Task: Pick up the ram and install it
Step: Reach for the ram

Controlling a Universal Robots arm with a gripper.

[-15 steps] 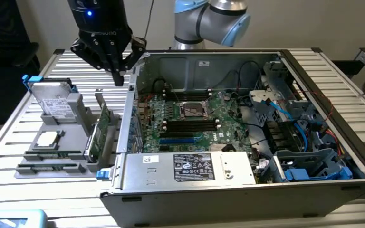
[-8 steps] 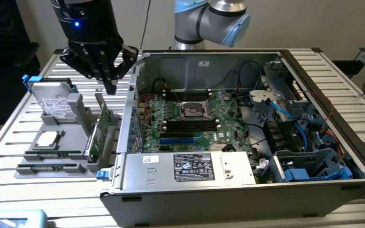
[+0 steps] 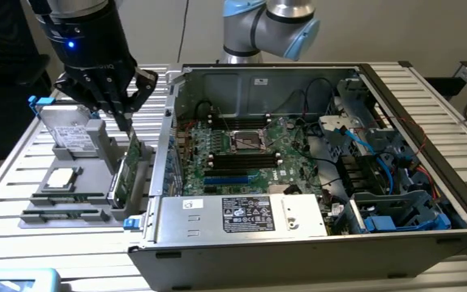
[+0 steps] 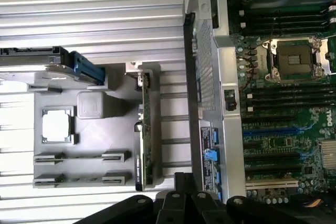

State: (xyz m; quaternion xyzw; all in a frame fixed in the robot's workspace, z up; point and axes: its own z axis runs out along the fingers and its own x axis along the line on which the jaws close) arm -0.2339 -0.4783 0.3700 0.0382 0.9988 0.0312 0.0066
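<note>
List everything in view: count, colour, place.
computer case: one, grey, open, on the table.
motherboard: one, green, inside the computer case.
tray: one, grey, on the table beside the case.
ram: two sticks, green, on edge in the tray.
processor: one, silver, flat in the tray.
hard drive: one, silver with blue tab, in the tray.
expansion card: one, green, on edge in the tray, case side.
table: one, silver slats, under everything.
gripper: one, black, shut, over the tray by the expansion card.
arm: one, silver and blue, behind the case.
</note>
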